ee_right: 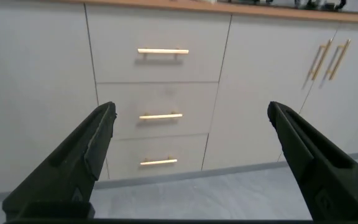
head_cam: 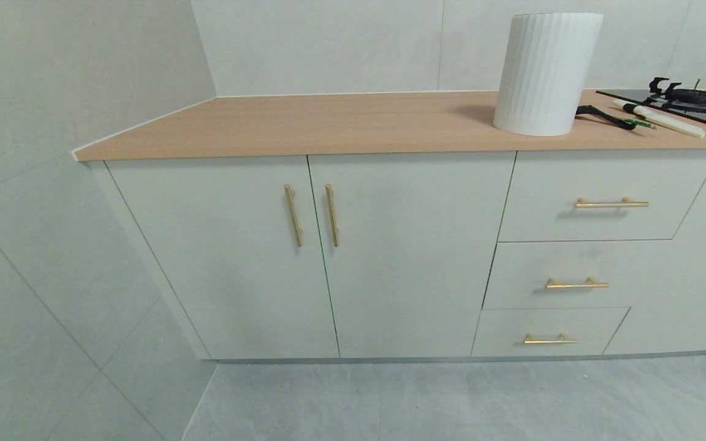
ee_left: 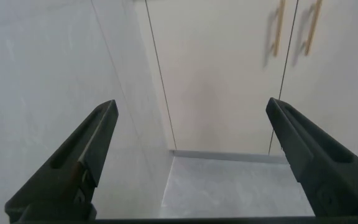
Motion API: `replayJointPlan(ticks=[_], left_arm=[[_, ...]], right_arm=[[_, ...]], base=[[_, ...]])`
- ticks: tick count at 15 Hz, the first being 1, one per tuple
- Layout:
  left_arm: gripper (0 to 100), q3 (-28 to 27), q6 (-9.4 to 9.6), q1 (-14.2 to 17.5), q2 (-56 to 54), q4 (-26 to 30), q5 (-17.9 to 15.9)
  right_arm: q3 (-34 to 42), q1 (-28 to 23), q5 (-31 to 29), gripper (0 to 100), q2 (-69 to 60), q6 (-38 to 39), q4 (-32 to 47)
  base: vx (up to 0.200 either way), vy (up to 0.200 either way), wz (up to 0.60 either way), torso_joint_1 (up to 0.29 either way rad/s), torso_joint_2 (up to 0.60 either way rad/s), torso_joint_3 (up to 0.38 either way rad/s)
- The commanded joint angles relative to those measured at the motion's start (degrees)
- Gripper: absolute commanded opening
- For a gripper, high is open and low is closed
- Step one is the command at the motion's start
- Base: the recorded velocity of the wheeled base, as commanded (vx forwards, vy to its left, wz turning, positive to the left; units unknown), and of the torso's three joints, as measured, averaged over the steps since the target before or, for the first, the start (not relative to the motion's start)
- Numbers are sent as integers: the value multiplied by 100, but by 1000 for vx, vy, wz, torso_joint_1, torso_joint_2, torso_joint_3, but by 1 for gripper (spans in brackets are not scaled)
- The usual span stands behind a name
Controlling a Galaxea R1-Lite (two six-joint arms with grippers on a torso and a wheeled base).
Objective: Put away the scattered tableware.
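Left gripper (ee_left: 191, 111): fingers wide open, empty, low before cabinet doors (ee_left: 222, 81). Right gripper (ee_right: 191, 111): likewise open, empty, facing drawers (ee_right: 160, 71). Utensils (head_cam: 665, 120) on tabletop (head_cam: 328, 122) beside white ribbed container (head_cam: 546, 73), well apart from both.

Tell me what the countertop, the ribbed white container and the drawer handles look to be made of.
Countertop: wood or wood-look laminate, matte, faint grain.
Ribbed white container: likely ceramic or plastic, soft sheen on vertical ribs.
Drawer handles: metal, brushed brass-like gold.
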Motion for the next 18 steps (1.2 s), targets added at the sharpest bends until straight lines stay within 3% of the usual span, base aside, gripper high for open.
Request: replayJointPlan(ticks=[1, 2, 5, 9, 12, 16, 18], left_arm=[[100, 530, -40, 52, -182, -176, -16], [100, 776, -40, 52, -182, -378, -34], [100, 1426, -110, 52, -182, -739, -438], [100, 1558, -260, 44, -182, -844, -974], [100, 1655, -269, 44, -173, -932, -1027], [100, 1760, -594, 44, -173, -1038, -1106], [100, 1760, -594, 44, -173, -1046, -1167]], right_arm=[[1168, -27, 33, 100, -79, 121, -803], [1467, -27, 60, 100, -79, 218, -1163], [1467, -27, 464, 100, -79, 710, -539], [1467, -27, 842, 100, -79, 789, -539], [1440, -27, 1282, 100, -70, 763, -170], [1467, -27, 1378, 100, -70, 736, -267], [1467, -27, 1387, 100, -79, 719, -276]], base=[[0, 0, 0, 0, 0, 0], [0, 0, 0, 0, 0, 0], [0, 0, 0, 0, 0, 0], [0, 0, 0, 0, 0, 0], [0, 0, 0, 0, 0, 0], [0, 0, 0, 0, 0, 0], [0, 0, 0, 0, 0, 0]])
